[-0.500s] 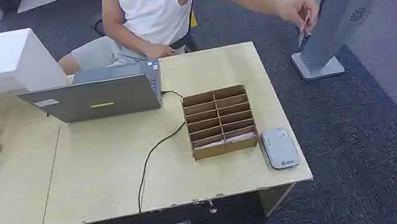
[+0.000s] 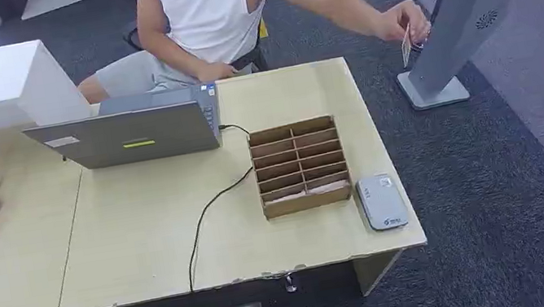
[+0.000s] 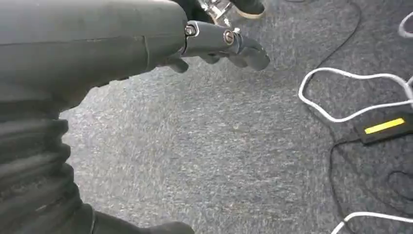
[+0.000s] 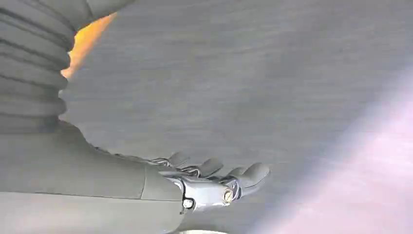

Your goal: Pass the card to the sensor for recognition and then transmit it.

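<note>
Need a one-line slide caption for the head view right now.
Seated person holds a card beside the grey kiosk; card box and reader wait on the table.

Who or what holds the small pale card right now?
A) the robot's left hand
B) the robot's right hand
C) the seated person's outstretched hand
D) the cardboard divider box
C: the small pale card is pinched in the seated person's outstretched hand, beside the grey standing kiosk.
</note>
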Controlling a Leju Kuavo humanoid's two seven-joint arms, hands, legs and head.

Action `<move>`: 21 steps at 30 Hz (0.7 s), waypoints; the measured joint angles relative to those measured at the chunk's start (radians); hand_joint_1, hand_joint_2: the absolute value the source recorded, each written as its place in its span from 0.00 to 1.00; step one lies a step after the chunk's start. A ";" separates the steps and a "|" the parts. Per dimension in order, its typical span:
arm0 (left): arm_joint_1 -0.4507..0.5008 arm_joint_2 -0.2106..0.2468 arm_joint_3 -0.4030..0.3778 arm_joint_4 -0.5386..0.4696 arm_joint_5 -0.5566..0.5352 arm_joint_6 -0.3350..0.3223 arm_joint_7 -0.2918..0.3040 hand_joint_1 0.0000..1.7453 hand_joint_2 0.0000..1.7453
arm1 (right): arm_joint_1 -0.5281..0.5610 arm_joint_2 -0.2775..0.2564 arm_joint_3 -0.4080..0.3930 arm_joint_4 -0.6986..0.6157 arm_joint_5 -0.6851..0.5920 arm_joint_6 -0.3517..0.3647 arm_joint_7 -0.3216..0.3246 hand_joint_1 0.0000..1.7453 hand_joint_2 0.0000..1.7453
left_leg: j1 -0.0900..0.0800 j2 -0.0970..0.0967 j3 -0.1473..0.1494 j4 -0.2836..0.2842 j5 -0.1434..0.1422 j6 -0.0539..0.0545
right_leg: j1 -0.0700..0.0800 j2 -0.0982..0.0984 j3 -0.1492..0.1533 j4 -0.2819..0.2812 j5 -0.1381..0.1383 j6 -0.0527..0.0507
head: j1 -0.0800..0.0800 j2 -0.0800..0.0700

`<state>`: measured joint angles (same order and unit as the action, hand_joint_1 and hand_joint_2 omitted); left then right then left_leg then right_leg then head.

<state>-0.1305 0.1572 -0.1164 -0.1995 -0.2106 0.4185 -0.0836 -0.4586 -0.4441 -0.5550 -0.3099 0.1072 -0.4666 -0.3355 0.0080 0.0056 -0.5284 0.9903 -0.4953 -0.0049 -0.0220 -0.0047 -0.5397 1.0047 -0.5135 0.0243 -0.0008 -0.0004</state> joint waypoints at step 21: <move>-0.040 -0.012 -0.025 0.000 -0.033 0.000 -0.064 0.00 1.00 | -0.329 -0.032 0.811 -1.032 0.772 0.302 0.064 0.00 1.00 | 0.000 -0.016 -0.006 0.000 0.008 0.002 | 0.000 -0.018 -0.003 0.003 0.000 0.000 | 0.001 0.000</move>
<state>-0.1708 0.1453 -0.1415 -0.1995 -0.2434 0.4185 -0.1476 -0.7874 -0.4757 0.2558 -1.3424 0.8793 -0.1649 -0.2712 0.0076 -0.0109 -0.5347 0.9904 -0.4876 -0.0029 -0.0221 -0.0224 -0.5428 1.0078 -0.5133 0.0247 0.0000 -0.0004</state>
